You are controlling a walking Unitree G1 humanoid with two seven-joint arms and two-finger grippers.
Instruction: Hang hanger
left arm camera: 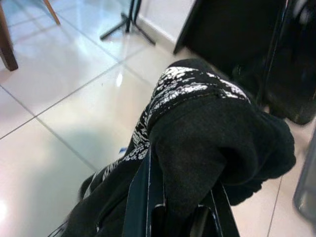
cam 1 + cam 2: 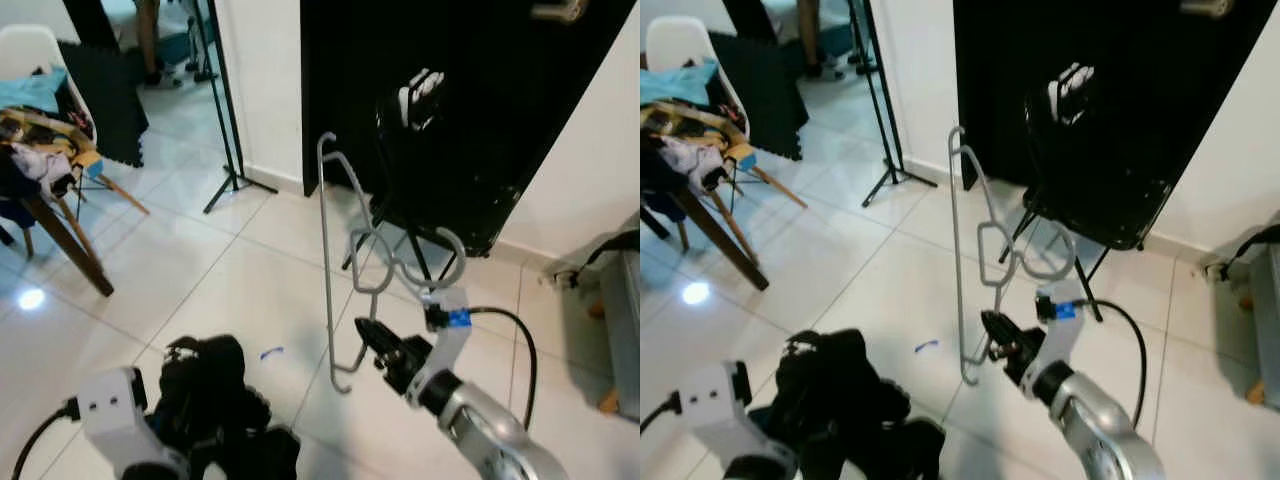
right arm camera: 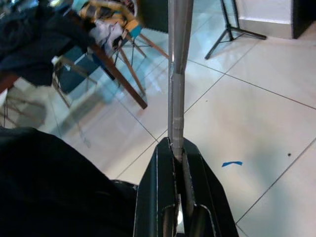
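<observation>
A grey metal hanger [image 2: 329, 270] stands upright in mid-air over the tiled floor, its hook [image 2: 440, 262] curling toward a black folding chair. My right gripper [image 2: 368, 338] is shut on the hanger's lower end; in the right wrist view the bar [image 3: 176, 74] rises from between the black fingers [image 3: 157, 197]. My left gripper [image 1: 173, 217] is shut on a black garment [image 1: 212, 148] with a white patterned band, and the cloth bunches over the fingers. The same garment [image 2: 215, 395] hangs low at the left in the eye views.
A black folding chair [image 2: 440, 150] stands against a dark door beyond the hanger. A tripod stand [image 2: 232, 150] rises at the left wall. A wooden chair piled with clothes [image 2: 40, 150] is far left. A grey padded seat sits at the right edge.
</observation>
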